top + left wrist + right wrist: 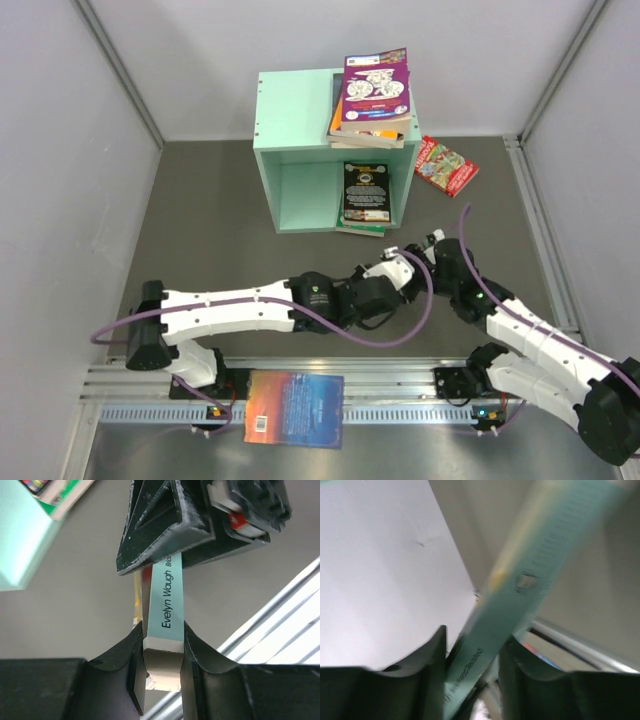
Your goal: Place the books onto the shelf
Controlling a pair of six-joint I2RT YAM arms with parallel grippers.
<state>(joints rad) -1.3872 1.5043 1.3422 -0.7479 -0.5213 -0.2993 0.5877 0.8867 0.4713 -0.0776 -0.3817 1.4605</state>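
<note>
A blue-orange book (pixel 295 408) lies across the rail (pixel 150 376) at the near edge, between the arm bases, not yet shelved. Just beyond it, mid-table, the left gripper (pixel 161 627) is clamped on one end of a teal-spined paperback (pixel 168 597), spine toward its camera, apparently so the book can be passed across or re-gripped. The right gripper (pixel 472 635) straddles the same spine from the other end, but blur in its own camera leaves it unclear whether its fingers press the covers.

Only the left wrist view reads the name Evelyn Waugh on the spine. The overhead view hardly shows this book, which is lost between the two wrists.

Farther off, the shelf (pixel 290 110) opens toward the arms. A dark-covered book (pixel 365 190) lies flat inside it and a purple-topped stack (pixel 372 95) sits on its roof. A red book (pixel 446 165) rests on the table to its right.
</note>
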